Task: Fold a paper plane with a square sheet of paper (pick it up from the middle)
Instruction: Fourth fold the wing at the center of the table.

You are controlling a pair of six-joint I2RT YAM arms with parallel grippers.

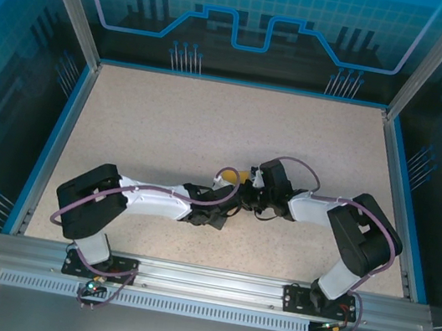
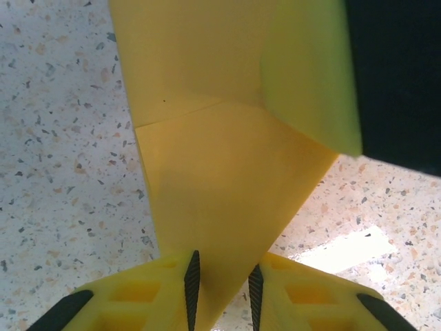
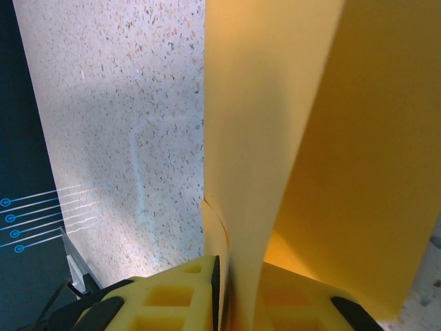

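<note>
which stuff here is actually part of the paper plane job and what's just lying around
Part of the job:
sheet of paper, partly folded
right gripper, part open around the paper
left gripper, a finger on either side of the paper

Just there:
speckled table
blue walls

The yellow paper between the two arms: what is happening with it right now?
A folded sheet of yellow paper is being worked at the middle of the table. The right gripper is part open around it, the sheet running edge-on between its pads. The left gripper has the narrow end between its jaws; whether it grips cannot be told.
</note>
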